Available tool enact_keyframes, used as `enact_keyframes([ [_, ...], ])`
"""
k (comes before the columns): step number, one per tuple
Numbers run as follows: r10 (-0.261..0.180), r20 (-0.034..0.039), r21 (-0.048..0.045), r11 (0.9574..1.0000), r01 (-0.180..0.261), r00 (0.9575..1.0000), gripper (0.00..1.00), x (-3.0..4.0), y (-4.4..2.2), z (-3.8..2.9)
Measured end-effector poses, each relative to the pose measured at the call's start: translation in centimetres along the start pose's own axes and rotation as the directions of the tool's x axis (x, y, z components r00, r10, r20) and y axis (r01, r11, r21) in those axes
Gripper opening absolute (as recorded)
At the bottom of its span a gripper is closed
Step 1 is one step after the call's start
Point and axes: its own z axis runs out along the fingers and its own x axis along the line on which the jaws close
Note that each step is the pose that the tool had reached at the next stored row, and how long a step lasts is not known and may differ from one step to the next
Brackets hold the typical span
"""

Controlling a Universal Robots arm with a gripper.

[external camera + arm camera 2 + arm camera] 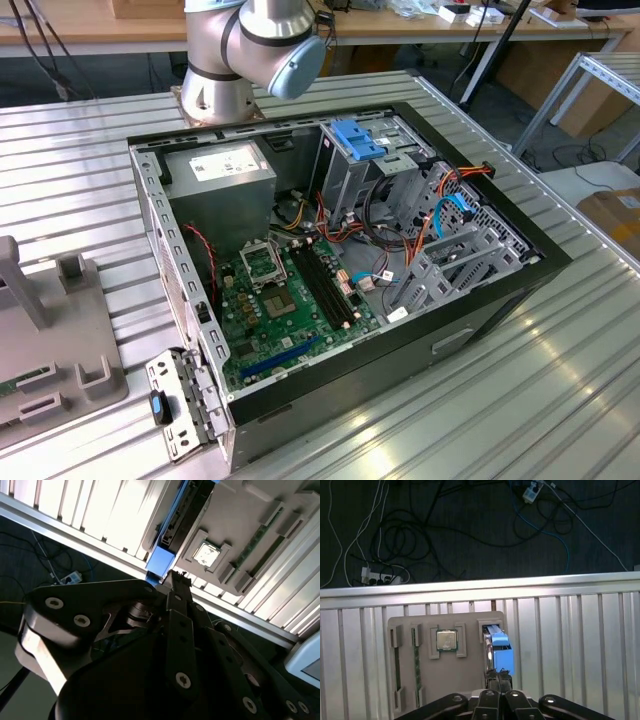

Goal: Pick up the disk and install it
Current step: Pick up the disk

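The disk (498,647) has a bright blue carrier and stands on edge in a slot of the grey holder plate (440,672). It rests at the plate's side, close to the table's edge. My gripper (498,676) is right at the disk's near end, in line with it. In the second wrist view the gripper (177,576) meets the blue end of the disk (161,562), and the dark body runs away along the holder plate (240,525). The disk sits in its slot.
An open computer case (150,210) lies on the ribbed metal table (520,400), with a light-blue bracket (357,138) atop its drive cage. The arm's base (230,60) stands behind it. The holder also carries a processor chip (446,640) and memory sticks (416,665). Cables (420,535) lie on the floor.
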Motion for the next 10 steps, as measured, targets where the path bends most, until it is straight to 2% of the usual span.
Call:
enact_keyframes([
  [2,0.0,-0.0015,-0.0001,1.0,0.0,1.0,0.11,0.01,-0.01,0.36],
  [8,0.0,-0.0017,-0.0001,1.0,0.0,1.0,0.11,0.01,0.0,0.41],
  [9,0.0,-0.0017,-0.0001,1.0,0.0,1.0,0.17,0.01,0.0,0.42],
  [10,0.0,-0.0017,-0.0001,1.0,0.0,1.0,0.36,0.01,0.0,0.43],
])
